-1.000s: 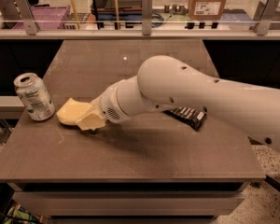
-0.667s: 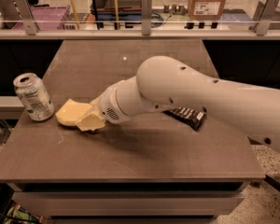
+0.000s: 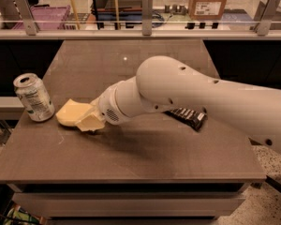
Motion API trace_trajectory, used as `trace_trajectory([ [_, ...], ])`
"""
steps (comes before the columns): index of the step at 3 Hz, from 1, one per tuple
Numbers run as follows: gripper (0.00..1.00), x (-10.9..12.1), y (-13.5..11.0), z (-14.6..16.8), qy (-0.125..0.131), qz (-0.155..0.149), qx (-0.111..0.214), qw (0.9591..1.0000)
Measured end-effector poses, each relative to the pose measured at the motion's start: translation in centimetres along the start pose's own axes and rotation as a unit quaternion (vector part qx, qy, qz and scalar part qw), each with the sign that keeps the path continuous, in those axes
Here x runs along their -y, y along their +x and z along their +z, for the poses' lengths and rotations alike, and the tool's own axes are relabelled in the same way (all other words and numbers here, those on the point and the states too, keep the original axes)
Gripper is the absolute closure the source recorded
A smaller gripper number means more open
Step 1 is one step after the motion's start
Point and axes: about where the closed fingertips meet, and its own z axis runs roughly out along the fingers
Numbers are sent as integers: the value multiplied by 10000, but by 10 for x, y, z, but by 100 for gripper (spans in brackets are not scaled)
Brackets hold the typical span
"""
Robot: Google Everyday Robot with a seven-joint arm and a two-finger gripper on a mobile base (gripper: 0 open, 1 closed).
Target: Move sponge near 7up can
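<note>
**Gripper at the sponge, can just beyond**

Gripper point(image 3: 88, 121): low over the table point(image 3: 131, 163), at the end of the white arm point(image 3: 178, 90), which reaches in from the right edge of view. Cream-yellow tip meets the sponge point(image 3: 68, 111). Whether it is apart or clamped on the foam cannot be told: both are the same pale yellow and run together where they meet.

Sponge: directly against the gripper's tip, on the side away from the arm. Pale yellow block, lying on the table top, its far end poking out past the gripper toward the can.

7up can point(image 3: 34, 97): beyond the sponge, in line with the gripper's reach, near the table's edge. Upright, silver top showing, green-and-white print on its side. Close to the sponge; a narrow strip of table shows between them. Nothing lies between the two.

Black snack wrapper point(image 3: 187, 117): behind the gripper, back along the arm and partly under it, flat on the table. Well apart from sponge and can.

Farther off, past the table's back edge: a glass rail on metal posts point(image 3: 147, 13), then a purple crate point(image 3: 49, 18) and a cardboard box point(image 3: 207, 3).
</note>
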Motion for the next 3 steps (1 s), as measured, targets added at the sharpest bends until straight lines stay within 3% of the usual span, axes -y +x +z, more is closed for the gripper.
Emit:
trace_trajectory([
  [1,13,-1,-2,-1,6,-22,3,10000],
  [2,0,-2,-3,-2,12,-42,6,10000],
  [3,0,-3,-3,-2,13,-43,6,10000],
])
